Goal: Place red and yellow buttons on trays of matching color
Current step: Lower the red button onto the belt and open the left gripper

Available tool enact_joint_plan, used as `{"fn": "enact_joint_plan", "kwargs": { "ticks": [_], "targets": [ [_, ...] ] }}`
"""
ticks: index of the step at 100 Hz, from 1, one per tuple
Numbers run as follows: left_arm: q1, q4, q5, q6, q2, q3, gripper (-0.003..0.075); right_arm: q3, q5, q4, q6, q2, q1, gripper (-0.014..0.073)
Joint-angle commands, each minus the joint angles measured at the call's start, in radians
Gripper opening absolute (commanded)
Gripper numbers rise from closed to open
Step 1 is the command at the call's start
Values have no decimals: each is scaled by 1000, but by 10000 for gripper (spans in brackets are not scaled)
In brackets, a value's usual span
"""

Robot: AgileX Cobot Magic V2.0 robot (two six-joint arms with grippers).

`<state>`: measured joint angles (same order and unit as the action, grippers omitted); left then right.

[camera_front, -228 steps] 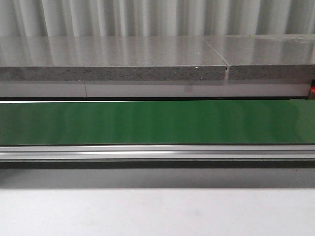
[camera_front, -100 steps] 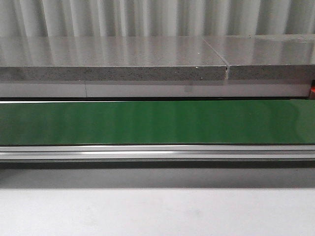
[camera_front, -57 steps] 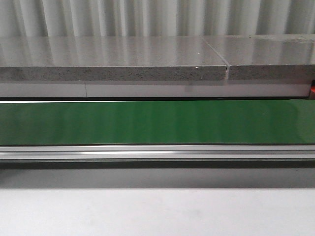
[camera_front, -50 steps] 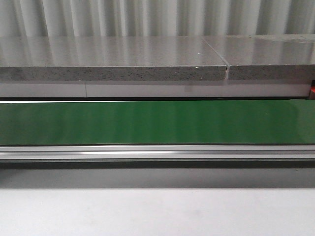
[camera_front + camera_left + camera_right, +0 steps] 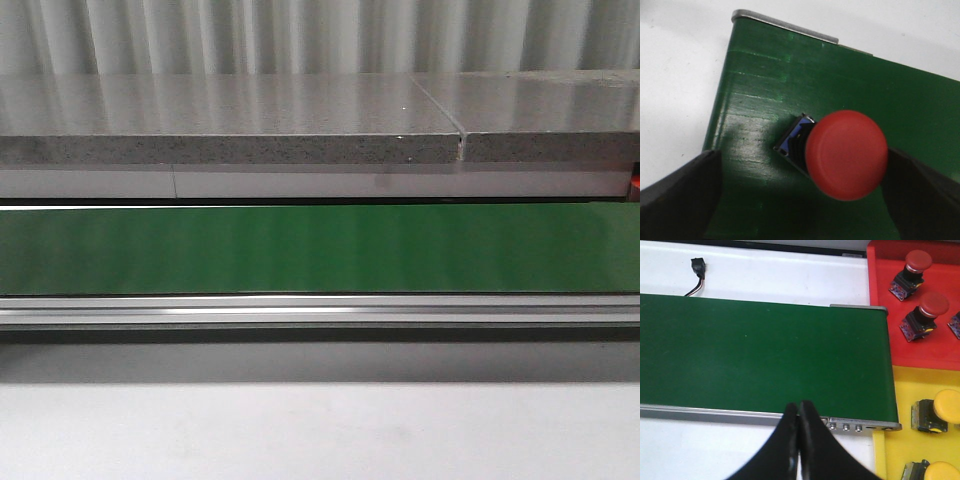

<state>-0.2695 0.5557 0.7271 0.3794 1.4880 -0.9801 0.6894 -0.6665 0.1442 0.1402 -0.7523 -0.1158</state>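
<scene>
Belt of glossy green rubber [image 5: 790, 100] lies under my left tool [image 5: 800, 200], whose dark fingers [image 5: 680, 195] are spread wide either side of a red mushroom-capped push button [image 5: 846, 155] with a blue-and-black base, standing on the belt near its end; nothing is gripped. My right tool [image 5: 799, 440] is pinched closed and empty over the belt's near rail. At its 2 o'clock sit a red plastic tray [image 5: 880, 305] holding red buttons and a yellow plastic tray [image 5: 900, 390] holding yellow ones.

no readable text, no labels, no brand marks, no numbers, no signs in any view, nothing legible on the belt, buttons, trays or tabletop
</scene>
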Motion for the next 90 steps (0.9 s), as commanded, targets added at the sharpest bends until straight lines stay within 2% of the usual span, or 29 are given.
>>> {"fn": "enact_joint_plan", "kwargs": {
  "ticks": [1,14,36,51,76,90],
  "targets": [
    [5,92,11,53,-37,-43,625,24,54,-4,9,4,2,-68],
    [12,178,75,128,-37,-82,625,24,53,-4,9,4,2,-68],
    [78,171,98,138,-38,-169,625,24,53,-4,9,4,2,-68],
    [86,169,76,135,-39,-212,624,24,53,-4,9,4,2,-68],
    [17,168,-1,127,-52,-221,620,24,53,-4,9,4,2,-68],
    [-40,113,-53,113,-52,-221,620,24,53,-4,9,4,2,-68]
  ]
}}
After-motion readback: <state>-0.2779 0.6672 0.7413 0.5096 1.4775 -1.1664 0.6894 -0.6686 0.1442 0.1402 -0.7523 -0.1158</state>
